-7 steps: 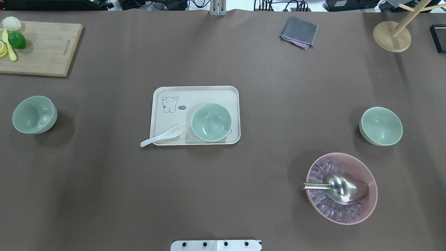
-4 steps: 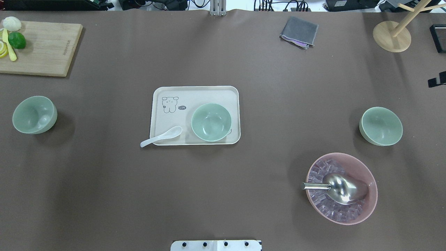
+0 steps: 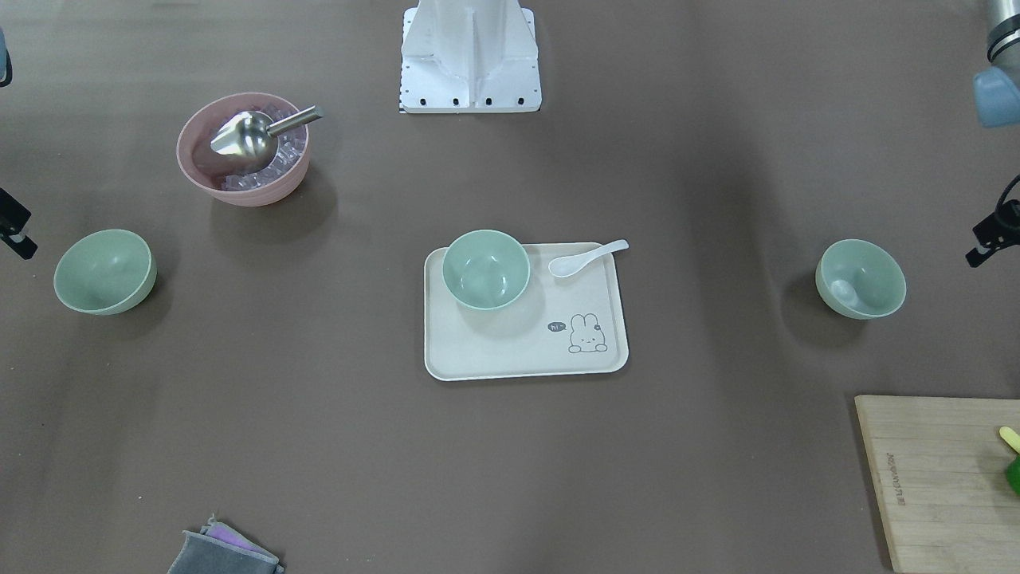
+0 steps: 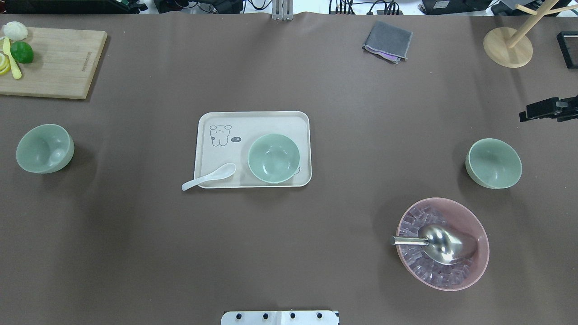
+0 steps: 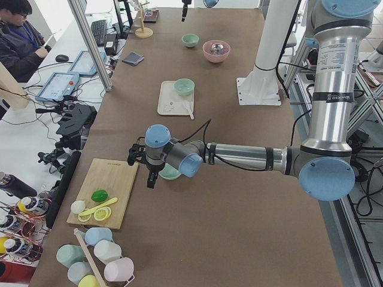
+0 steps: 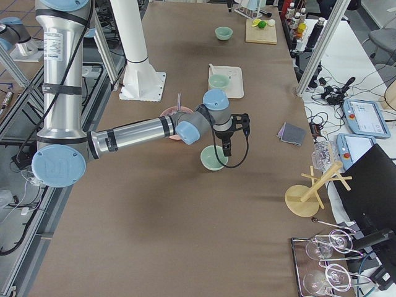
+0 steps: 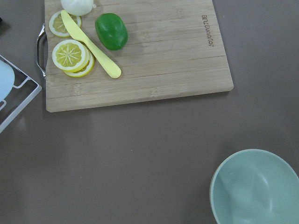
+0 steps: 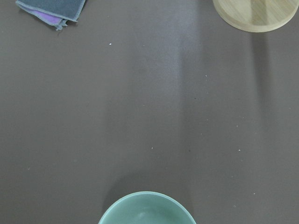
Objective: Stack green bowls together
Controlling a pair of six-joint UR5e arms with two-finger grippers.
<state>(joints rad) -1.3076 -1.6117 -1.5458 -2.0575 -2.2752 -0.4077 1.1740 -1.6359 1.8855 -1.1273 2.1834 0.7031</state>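
On the table (image 4: 135,253), nothing was stacked.
Tray bowl (image 4: 273,158), left bowl (image 4: 44,148) and right bowl (image 4: 493,163) stood well apart; left gripper (image 3: 986,243) and right gripper (image 4: 536,111) held none, and the jaws of both were wide open.

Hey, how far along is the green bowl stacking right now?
Done: nothing yet, no bowls are nested. The middle green bowl sits on the tray; the left green bowl and right green bowl stand alone on the table. In hand: nothing; the left gripper and right gripper each hover by an outer bowl, holding nothing. Left: pick up both outer bowls and nest all three.
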